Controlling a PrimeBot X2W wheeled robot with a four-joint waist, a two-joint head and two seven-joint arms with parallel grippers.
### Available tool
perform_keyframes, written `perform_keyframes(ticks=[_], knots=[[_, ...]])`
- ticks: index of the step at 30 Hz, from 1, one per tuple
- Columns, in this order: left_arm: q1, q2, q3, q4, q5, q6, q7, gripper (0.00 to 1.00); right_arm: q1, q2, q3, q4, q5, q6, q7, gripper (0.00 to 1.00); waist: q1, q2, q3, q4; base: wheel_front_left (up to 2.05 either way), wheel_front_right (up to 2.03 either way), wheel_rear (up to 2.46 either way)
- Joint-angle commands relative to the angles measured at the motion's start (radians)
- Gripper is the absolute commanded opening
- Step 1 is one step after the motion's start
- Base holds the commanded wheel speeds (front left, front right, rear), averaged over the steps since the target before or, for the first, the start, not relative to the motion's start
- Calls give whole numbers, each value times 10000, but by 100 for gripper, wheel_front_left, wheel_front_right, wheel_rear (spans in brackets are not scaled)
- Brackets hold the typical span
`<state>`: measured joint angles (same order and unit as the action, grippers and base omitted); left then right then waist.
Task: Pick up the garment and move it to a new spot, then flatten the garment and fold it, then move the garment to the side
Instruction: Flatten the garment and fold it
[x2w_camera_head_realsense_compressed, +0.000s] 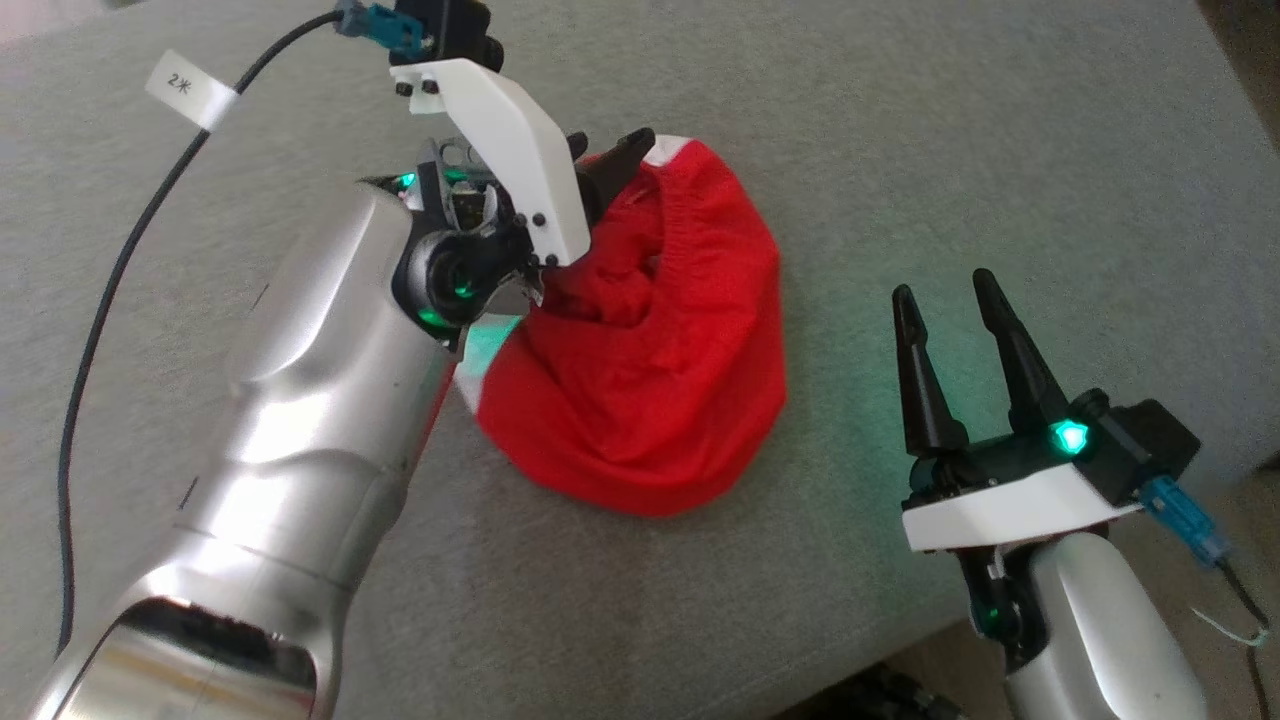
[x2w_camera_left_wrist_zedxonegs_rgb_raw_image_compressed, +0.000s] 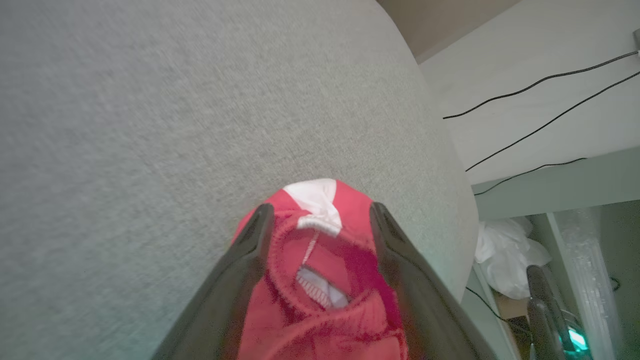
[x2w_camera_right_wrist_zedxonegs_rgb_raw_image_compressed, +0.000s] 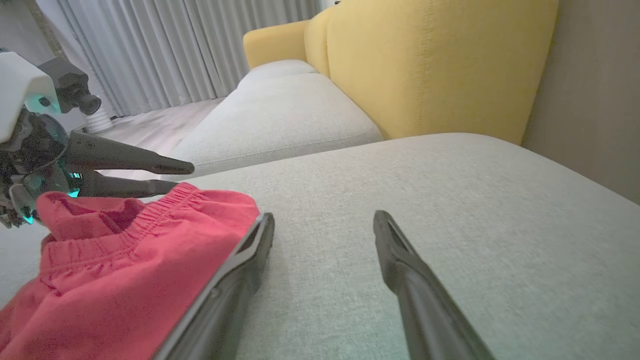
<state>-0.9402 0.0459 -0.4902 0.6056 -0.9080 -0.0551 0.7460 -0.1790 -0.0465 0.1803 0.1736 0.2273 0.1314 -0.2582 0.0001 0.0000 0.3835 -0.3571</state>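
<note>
On cable tag (x2w_camera_head_realsense_compressed: 190, 90): "2米"; left hand (x2w_camera_head_realsense_compressed: 612, 142) spread astride red garment (x2w_camera_head_realsense_compressed: 650, 400)

I get soft, even daylight, coming through the pale curtains (x2w_camera_right_wrist_zedxonegs_rgb_raw_image_compressed: 165, 45) in my right wrist view. Green indicator glow spills onto the grey cushion (x2w_camera_head_realsense_compressed: 850, 340); the silver forearm (x2w_camera_head_realsense_compressed: 300, 420) shows glare. My left wrist view is smeared, the garment (x2w_camera_left_wrist_zedxonegs_rgb_raw_image_compressed: 350, 270) near that lens out of focus.
</note>
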Motion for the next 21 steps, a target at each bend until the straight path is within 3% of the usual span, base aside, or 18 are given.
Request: perform_keyframes(ticks=[1,9,10,11,12,13,21], knots=[[-498,82,296,-354,-74,92,106,100,-118,-37,166,-308,64,-7,-36,100,-1,0,210,-308,0,0,0],[-225,608,-152,-678,183,417,908,100,-28,-37,107,-280,239,-7,-36,100,-1,0,268,-752,0,0,0],[-184,680,-241,-735,234,410,1021,92,-33,-37,111,-285,254,-7,-36,100,-1,0,275,-774,0,0,0],[-155,784,-378,-801,335,379,1157,46,-38,-37,118,-290,269,-7,-36,100,-1,0,282,-793,0,0,0],[-136,921,-553,-886,478,316,1298,7,-45,-37,126,-294,284,-7,-36,100,-1,0,292,-808,0,0,0],[-106,1044,-695,-964,579,271,1449,0,-53,-37,130,-297,300,-7,-36,100,-1,0,297,-814,0,0,0],[157,1786,-1427,-2066,856,-432,1826,0,-105,-37,181,-259,491,-7,-36,100,-1,0,43,-786,0,0,0]])
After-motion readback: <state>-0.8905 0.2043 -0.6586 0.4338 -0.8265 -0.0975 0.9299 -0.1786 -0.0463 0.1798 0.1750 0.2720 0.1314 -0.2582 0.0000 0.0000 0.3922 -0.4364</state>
